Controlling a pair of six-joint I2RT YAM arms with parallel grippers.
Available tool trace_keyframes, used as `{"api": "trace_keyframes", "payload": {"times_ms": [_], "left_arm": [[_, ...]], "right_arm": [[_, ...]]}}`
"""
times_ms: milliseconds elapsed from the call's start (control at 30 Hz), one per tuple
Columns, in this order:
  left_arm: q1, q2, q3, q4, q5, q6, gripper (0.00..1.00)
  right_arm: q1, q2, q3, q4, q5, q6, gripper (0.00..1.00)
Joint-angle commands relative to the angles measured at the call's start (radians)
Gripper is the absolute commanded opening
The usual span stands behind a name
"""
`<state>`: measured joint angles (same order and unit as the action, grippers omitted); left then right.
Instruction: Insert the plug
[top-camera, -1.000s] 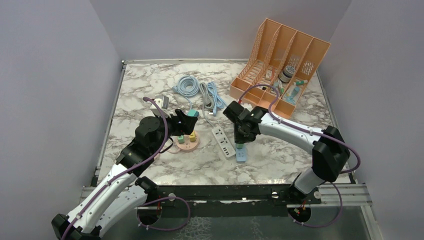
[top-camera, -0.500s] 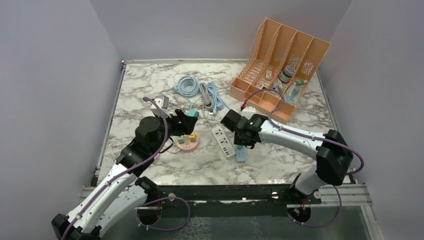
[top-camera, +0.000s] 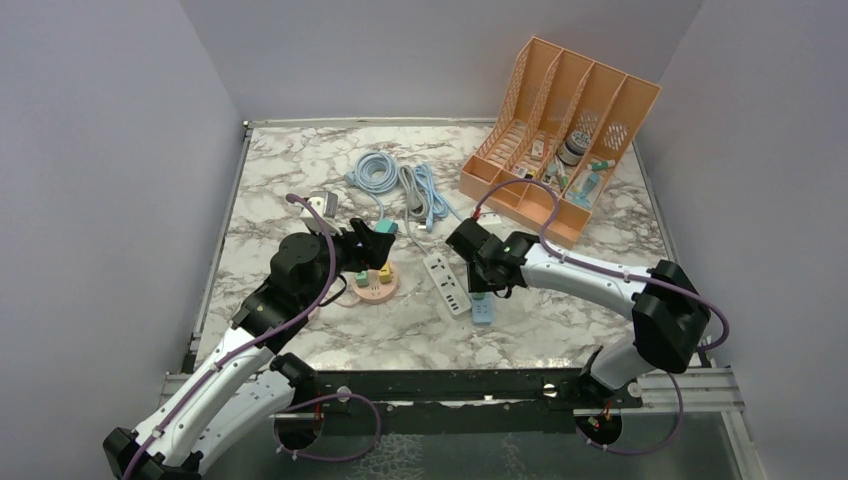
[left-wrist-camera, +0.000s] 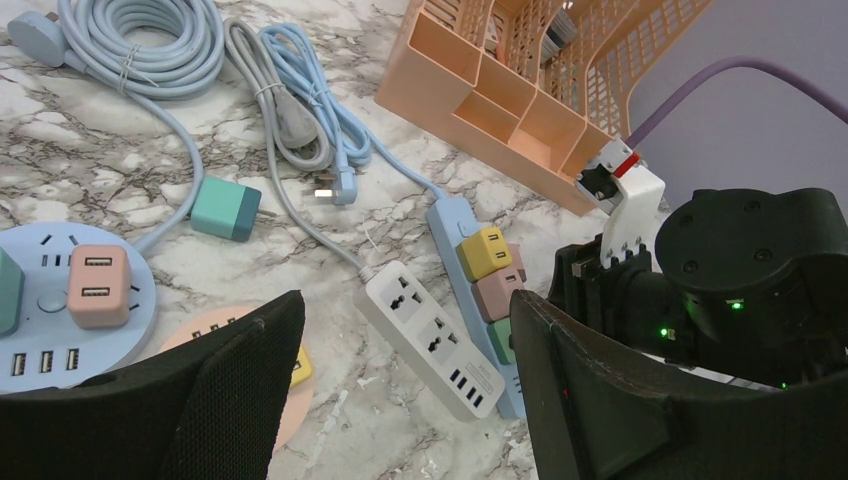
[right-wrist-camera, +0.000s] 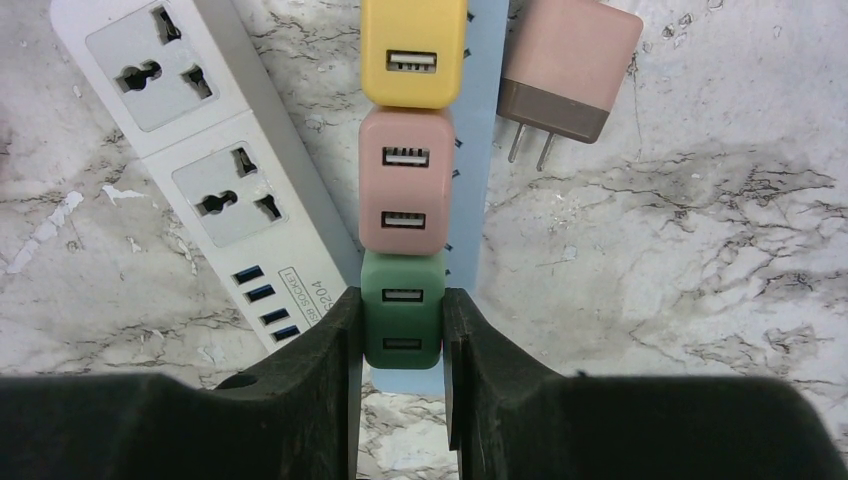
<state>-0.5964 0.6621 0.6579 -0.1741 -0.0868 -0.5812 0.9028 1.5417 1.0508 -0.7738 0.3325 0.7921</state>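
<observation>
Right gripper (right-wrist-camera: 402, 300) clamped on green charger plug (right-wrist-camera: 402, 335) sides, near end of blue power strip (right-wrist-camera: 492, 180), bench (top-camera: 400, 335) centre. Likely light, rigid, slick plastic; hold flat sides, press straight. Left gripper (left-wrist-camera: 395, 340) wide, empty.

White strip (right-wrist-camera: 190, 150) crowds left of green plug (right-wrist-camera: 402, 310); bare marble (right-wrist-camera: 650, 300) right.

Bright, even light; soft shadows.

End plug (right-wrist-camera: 402, 320) on power strip (right-wrist-camera: 472, 200), second strip (right-wrist-camera: 190, 150) beside it (loose adapter (right-wrist-camera: 570, 60) opposite)
</observation>
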Motion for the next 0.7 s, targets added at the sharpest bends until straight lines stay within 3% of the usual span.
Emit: {"api": "trace_keyframes", "payload": {"times_ms": [0,367,667], "left_arm": [[0.006,-0.005,-0.001,0.005,0.007,-0.001,0.77],[0.006,-0.003,0.0,0.004,0.013,-0.001,0.77],[0.006,0.004,-0.001,0.004,0.019,-0.001,0.77]], "right_arm": [[0.002,0.067,-0.064,0.028,-0.038,0.022,0.09],[0.001,0.029,0.097,-0.115,0.081,0.072,0.46],[0.0,-0.041,0.128,-0.114,0.113,0.081,0.51]]}}
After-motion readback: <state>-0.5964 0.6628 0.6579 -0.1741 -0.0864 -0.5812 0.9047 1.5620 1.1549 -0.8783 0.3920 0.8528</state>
